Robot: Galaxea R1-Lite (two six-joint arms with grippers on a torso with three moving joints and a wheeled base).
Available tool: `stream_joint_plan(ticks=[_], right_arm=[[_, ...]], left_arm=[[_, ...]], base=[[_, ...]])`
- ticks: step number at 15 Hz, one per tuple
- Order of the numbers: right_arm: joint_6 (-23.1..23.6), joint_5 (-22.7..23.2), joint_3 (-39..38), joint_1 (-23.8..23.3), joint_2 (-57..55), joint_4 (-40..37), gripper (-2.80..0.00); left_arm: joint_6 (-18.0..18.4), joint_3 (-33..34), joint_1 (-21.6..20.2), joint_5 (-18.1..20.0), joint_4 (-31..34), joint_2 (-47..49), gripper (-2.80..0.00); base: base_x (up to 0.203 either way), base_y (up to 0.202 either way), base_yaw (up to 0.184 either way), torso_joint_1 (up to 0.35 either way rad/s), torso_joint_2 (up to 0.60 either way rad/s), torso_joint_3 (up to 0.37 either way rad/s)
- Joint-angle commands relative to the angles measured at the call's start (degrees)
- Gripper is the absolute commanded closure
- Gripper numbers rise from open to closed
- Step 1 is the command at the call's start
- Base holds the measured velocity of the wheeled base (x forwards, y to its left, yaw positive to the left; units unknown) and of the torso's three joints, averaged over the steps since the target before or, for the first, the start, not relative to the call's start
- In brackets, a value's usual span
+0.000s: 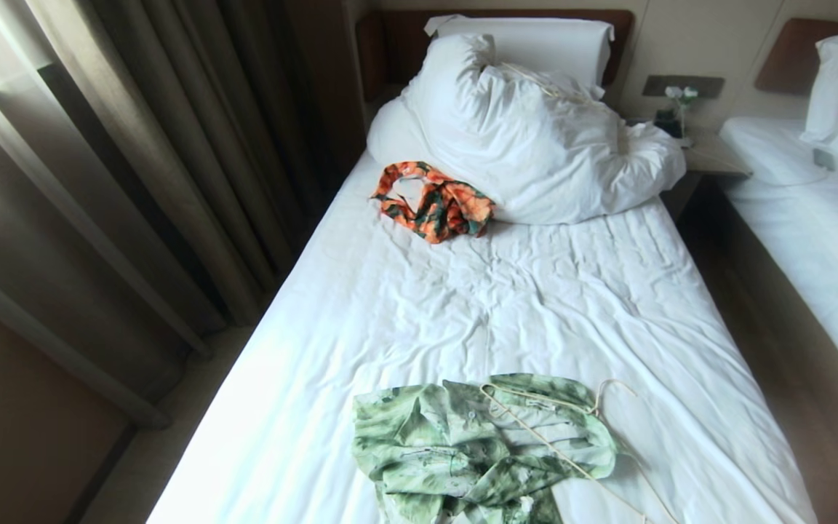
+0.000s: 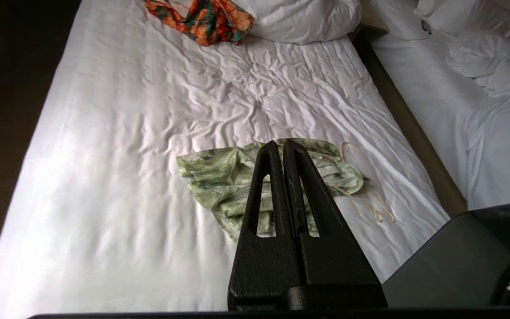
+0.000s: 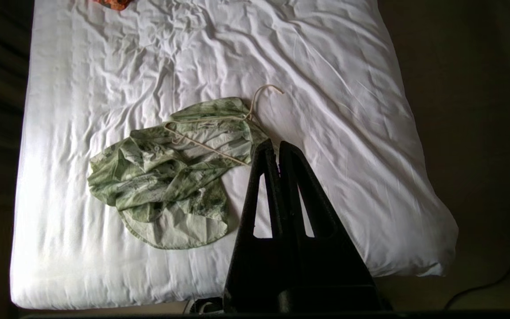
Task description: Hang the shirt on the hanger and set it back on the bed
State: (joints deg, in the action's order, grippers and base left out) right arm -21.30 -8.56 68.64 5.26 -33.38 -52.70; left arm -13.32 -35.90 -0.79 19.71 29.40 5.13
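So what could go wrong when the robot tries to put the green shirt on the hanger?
The shirt is crumpled in a heap, so its collar may be hard to find. The hanger is thin wire lying flat, partly on the cloth, so an end effector might pinch fabric with it or slip off. Both end effectors are shut, above the bed.

- No text, label, brand, number or sign can be read in any of the three views.
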Motion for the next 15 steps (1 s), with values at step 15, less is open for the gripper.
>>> stream_joint_plan(ticks=[15], right_arm=[[16.6, 16.6, -54.3, -4.6, 32.6, 37.4, 0.0]], left_arm=[[21.4, 34.0, 0.4, -16.6, -24.3, -5.1, 0.0]], base=[[0.0, 0.0, 0.0, 0.0, 0.0, 0.0]])
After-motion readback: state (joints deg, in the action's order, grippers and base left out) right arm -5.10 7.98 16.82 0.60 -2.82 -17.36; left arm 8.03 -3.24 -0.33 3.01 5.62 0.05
